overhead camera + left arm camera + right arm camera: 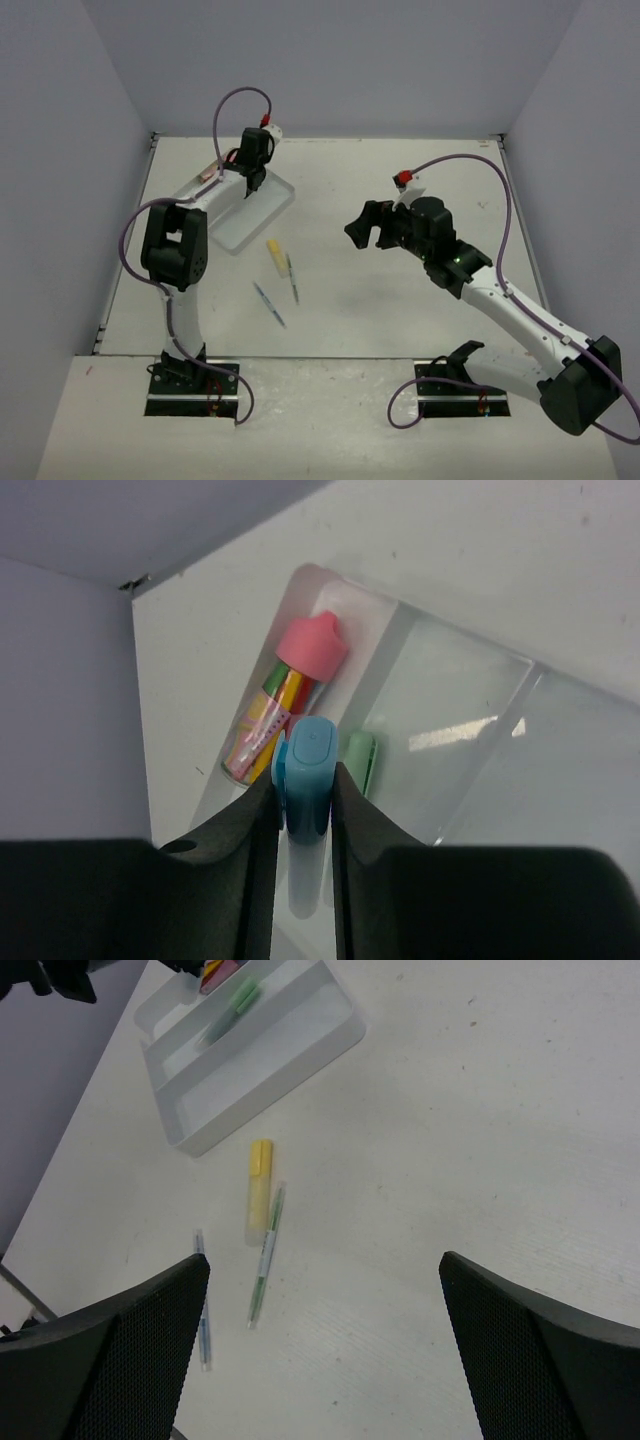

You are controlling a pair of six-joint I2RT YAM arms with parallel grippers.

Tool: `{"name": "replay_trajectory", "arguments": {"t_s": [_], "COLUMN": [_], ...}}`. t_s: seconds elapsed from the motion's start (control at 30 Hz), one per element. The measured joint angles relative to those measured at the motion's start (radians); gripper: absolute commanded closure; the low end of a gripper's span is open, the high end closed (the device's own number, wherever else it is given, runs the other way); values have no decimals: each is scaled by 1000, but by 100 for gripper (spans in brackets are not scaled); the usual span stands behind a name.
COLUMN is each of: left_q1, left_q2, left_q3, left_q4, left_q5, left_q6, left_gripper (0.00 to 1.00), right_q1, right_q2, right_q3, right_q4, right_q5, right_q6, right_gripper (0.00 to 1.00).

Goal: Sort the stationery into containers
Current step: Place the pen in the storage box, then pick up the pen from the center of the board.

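**A:** Going from the left, how many things are showing?

**B:** One clear plastic tray (268,213) with three long compartments is sitting in the upper left of the top view. One stubby pink-capped tube (290,705) and one pale green highlighter (361,761) are lying in it. The left gripper (303,780) is hanging over it, pinching one blue-capped marker (308,765). Nearer the centre, one yellow highlighter (273,254), one greenish thin pen (292,278) and one bluish thin pen (269,304) are lying on the white table (400,320).

**A:** What is being hidden?

**B:** The marker's barrel is disappearing between the black fingers (240,860), so only its cap is showing clearly. The green highlighter is peeking out behind them, and I cannot tell which side of the divider it is lying on. The tube's print is blurring.

**A:** And materials and shapes?

**B:** The tray is looking glossy and see-through, with rounded corners. The tube is showing coloured stripes through its clear wall. At centre right, the right gripper (320,1350) is hovering over the table with its mesh-textured fingers spread wide, gripping nothing.
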Motion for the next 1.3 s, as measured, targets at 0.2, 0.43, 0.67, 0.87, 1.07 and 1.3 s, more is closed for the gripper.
{"name": "replay_trajectory", "arguments": {"t_s": [0.2, 0.43, 0.67, 0.87, 1.07, 1.3], "left_q1": [45, 69, 69, 53, -151, -272], "left_q2": [62, 63, 62, -53, -344, -366], "left_q3": [-19, -19, 36, 80, -224, -446], "left_q4": [-12, -28, -141, -299, -257, -224], "left_q5": [39, 74, 105, 178, 163, 93], "left_q6": [31, 19, -60, -367, -660, -960], "left_gripper": [60, 28, 0, 2, 44, 50], "right_q1": [0, 2, 2, 2, 2, 2], "right_q2": [25, 55, 57, 65, 78, 78], "right_q3": [0, 0, 0, 0, 0, 0], "right_q4": [-2, -7, -16, -29, -48, -50], "right_q5": [-59, -86, -85, -81, -76, -74], "right_q6": [-7, -9, -12, -13, -18, -19], "right_gripper": [1, 1, 1, 1, 1, 1]}}
